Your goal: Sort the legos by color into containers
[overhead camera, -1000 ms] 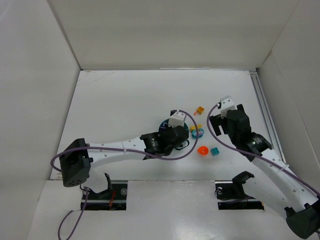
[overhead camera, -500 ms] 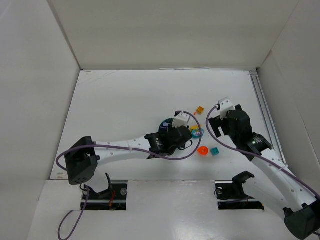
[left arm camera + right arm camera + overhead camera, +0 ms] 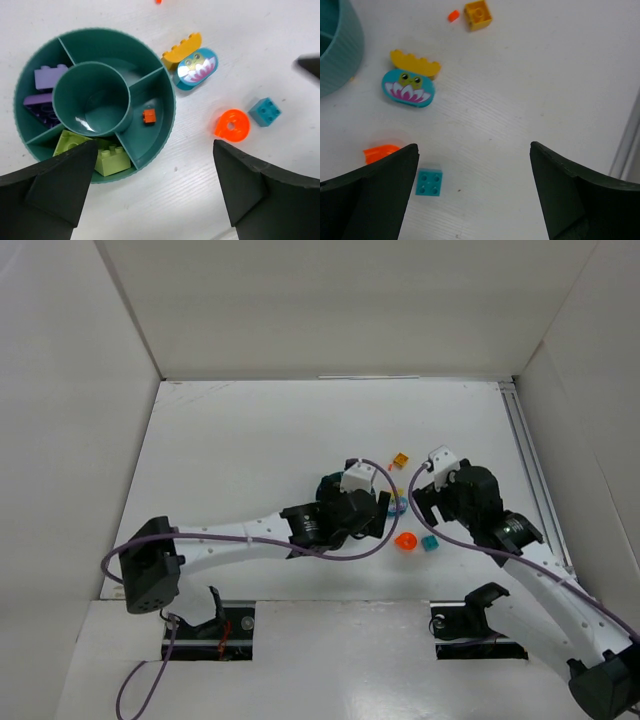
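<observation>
Well, the left gripper (image 3: 155, 144) hangs with its 2 fingers spread wide and nothing between them. The round teal dish (image 3: 95, 31) lies just ahead of it and toward its left finger, whose tip covers the near rim. In the wedge nearest the gap between the fingers sits 1 tiny orange-red brick (image 3: 149, 116). The wedge next to the left finger holds yellow-green bricks (image 3: 107, 160), touching each other, and the wedge farther out on that side holds purple bricks (image 3: 50, 77). Just ahead of its right finger, on the white table (image 3: 150, 200), lies an orange ring piece (image 3: 232, 125), with a teal square brick (image 3: 264, 111) just beside it. Farther ahead, a yellow scalloped brick (image 3: 181, 50) touches a teal oval piece (image 3: 196, 68) that bears a printed frog; both lie just outside the dish rim.

The right gripper (image 3: 473, 146) is likewise wide open and holds nothing. The teal square brick lies just inside its left finger, and the orange ring piece peeks out at that finger's tip. Ahead and to the left lie the oval piece and the scalloped brick; well ahead are 1 yellow-orange square brick (image 3: 478, 15) and a small red bit (image 3: 453, 15) beside it.
</observation>
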Motion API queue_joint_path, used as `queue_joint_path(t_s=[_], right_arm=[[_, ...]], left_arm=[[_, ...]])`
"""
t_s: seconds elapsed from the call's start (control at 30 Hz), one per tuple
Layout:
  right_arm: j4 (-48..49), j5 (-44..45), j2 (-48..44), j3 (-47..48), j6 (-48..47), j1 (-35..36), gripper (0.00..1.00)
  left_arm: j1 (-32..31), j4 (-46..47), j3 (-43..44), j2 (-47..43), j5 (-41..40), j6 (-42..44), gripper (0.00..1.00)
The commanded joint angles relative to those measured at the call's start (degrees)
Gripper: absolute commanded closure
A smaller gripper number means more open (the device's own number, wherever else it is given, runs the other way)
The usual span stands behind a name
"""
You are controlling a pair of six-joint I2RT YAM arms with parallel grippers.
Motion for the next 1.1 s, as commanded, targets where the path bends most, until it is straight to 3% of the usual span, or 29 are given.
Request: queue_joint_path(t_s=[0.0,0.2,0.3,0.53,0.63,0.7,0.83,1.07], right_arm=[[-1.6,-11.8,1.9,-2.3,-0.8,-0.5,0.05],[1.7,-17.6,4.5,-7.2,2.1,-0.5,0.09],[5.0,-17.6,5.8,-8.0,4.9,-0.5,0.17],[8.5,-23.3,15.3,-7.3,4.5,-1.9,0.39],[8.5,-27.1,19.8,-6.7,2.3,-3.7,0.40],[9.1,-28.5,21.1,-6.2,1.5,-5.0,0.46],[9.9,-34.1,23.2,-6.2,-2.3,-9.6,0.48],[11.2,-43.9,26.2,-7.3,-6.4,-13.4,0.52]], left_arm=[[0.1,1.5,0.5,-9.2,0.1,1.0,0.00],[0.1,2.7,-4.9,-20.1,2.5,2.1,0.00],[0.1,3.3,-9.0,-25.5,0.7,-0.2,0.00],[1.1,-7.9,-12.3,-28.9,-4.1,-10.4,0.00],[3.9,-10.6,-14.8,-30.8,-4.1,-15.5,0.00],[6.3,-9.9,-17.4,-32.7,-2.1,-16.3,0.00],[12.8,-7.0,-20.4,-35.3,0.9,-15.1,0.00],[15.7,-7.6,-20.4,-36.7,0.4,-13.9,0.00]])
